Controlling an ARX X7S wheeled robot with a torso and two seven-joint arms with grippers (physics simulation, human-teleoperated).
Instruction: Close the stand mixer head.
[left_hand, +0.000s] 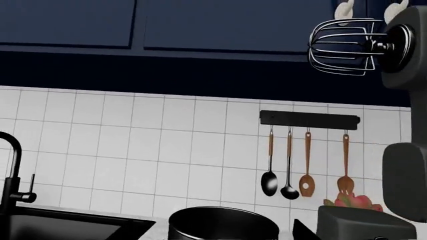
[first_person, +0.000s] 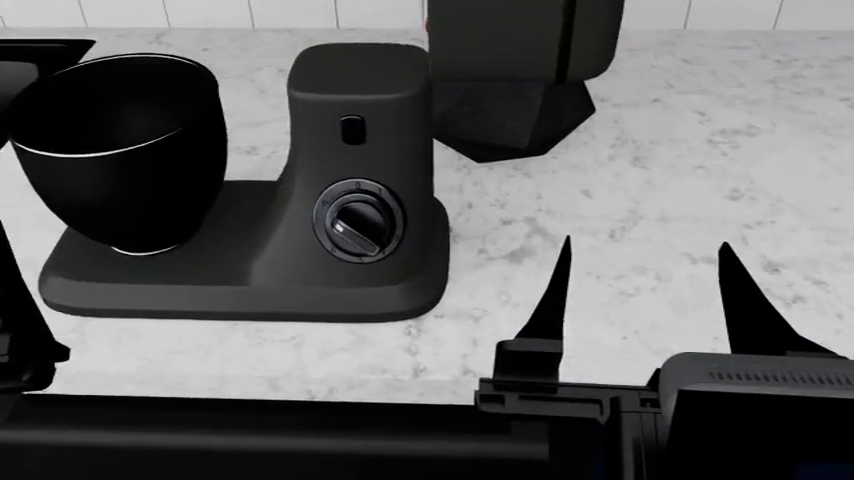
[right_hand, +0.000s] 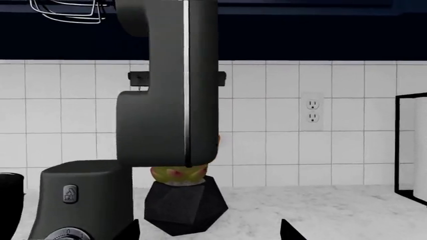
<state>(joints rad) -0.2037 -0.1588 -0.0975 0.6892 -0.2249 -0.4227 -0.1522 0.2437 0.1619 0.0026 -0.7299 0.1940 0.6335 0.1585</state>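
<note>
1. The mixer head (right_hand: 167, 85) is tipped way up, standing almost vertical above the mixer's column (first_person: 360, 150), with the whisk (left_hand: 343, 46) poking out sideways up near the dark cabinets.
2. The right gripper (first_person: 641, 300) hangs over the marble counter (first_person: 694, 150) just right of the mixer base, fingers spread wide apart, holding nothing.
3. Can't tell what the left gripper is doing; only part of it really shows.
4. The glossy bowl (first_person: 127, 140) sits on the base. A black plant pot (right_hand: 183, 210) stands right behind the column.

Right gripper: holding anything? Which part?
Nothing held. The right gripper is open over bare counter, clear of the raised stand mixer head. Left gripper is only partly in view.
</note>
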